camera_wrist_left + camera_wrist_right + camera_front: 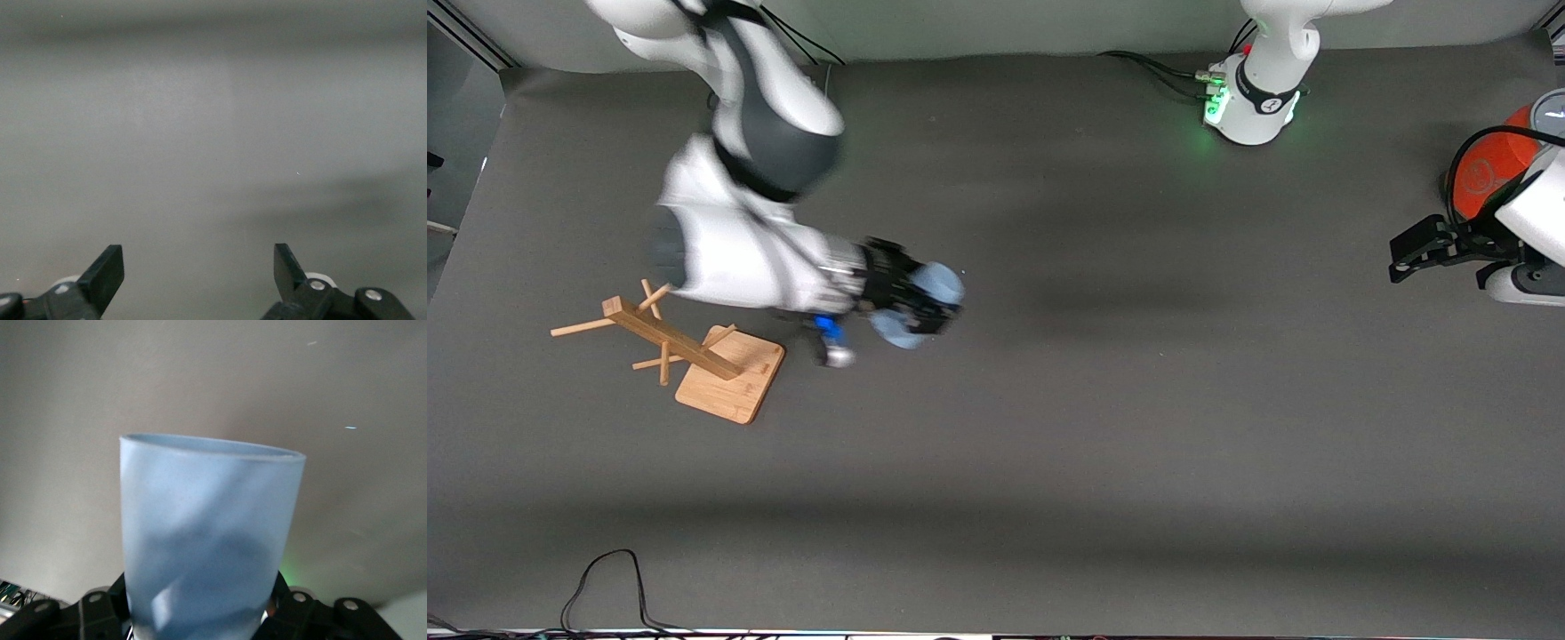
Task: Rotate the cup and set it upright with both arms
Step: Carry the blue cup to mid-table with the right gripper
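The pale-blue cup (943,284) is held in my right gripper (927,308), above the table near the right arm's end. The black fingers are shut across the cup's middle, and its two ends stick out on either side of them. In the right wrist view the cup (210,533) fills the middle, its wider rim pointing away from the camera and its base hidden between the fingers. My left gripper (1412,252) is open and empty at the left arm's end of the table, beside the orange can. The left wrist view shows its fingers (107,273) wide apart over bare grey table.
A wooden mug rack (694,356) stands upright on the table beside the right arm. An orange can (1485,169) stands at the left arm's end, beside the left wrist. A black cable (605,578) loops at the table's near edge.
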{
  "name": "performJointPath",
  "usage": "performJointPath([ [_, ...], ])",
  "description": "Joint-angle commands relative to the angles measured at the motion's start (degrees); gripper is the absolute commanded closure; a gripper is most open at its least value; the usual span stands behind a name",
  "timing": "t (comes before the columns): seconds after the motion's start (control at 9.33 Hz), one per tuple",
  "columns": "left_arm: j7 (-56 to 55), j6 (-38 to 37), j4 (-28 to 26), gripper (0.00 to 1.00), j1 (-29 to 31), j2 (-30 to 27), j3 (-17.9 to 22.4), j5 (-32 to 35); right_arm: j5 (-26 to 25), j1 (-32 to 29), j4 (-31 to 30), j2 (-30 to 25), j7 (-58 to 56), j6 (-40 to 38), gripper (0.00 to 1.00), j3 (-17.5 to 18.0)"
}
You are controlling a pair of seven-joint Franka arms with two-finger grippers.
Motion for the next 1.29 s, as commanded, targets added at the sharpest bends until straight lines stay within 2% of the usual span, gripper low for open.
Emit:
performJointPath([
  [0.0,0.7,0.5,-0.1,0.0,0.0,-0.2,0.3,-0.7,-3.5,5.3,10.9,12.2,3.5,9.0,1.0,-0.9],
  [0.11,0.8,0.5,-0.1,0.0,0.0,-0.2,0.3,-0.8,-4.9,7.5,13.9,17.3,3.7,14.2,1.0,-0.9],
  [0.32,0.8,0.6,-0.1,0.0,0.2,-0.1,0.3,-0.8,-7.1,13.1,16.9,27.1,5.7,30.2,1.0,-1.2],
  [0.43,0.8,0.9,-0.1,0.0,0.1,-0.2,0.4,-0.8,-7.3,14.3,17.5,30.1,5.8,34.7,1.0,-1.2],
  [0.54,0.7,0.8,-0.1,0.0,0.1,-0.2,0.3,-0.5,-7.5,15.6,17.3,31.9,5.7,36.9,1.0,-1.3],
  [0.75,0.8,0.7,-0.7,0.0,0.5,0.0,0.8,-0.8,-11.8,17.3,16.9,34.3,5.9,39.0,1.0,-1.5],
  [0.86,0.7,0.7,-0.6,0.0,0.5,0.1,0.8,-0.9,-12.4,17.3,16.8,34.4,5.9,39.0,0.75,-1.5],
  [1.07,-0.3,-0.5,-1.1,0.0,0.5,0.2,0.9,-0.8,-12.7,17.3,16.8,34.1,5.9,39.0,0.0,-1.6],
  [1.18,-0.4,-0.9,-1.6,0.0,0.9,0.3,0.9,-0.7,-13.3,17.3,16.7,33.6,5.9,38.7,0.0,-1.6],
])
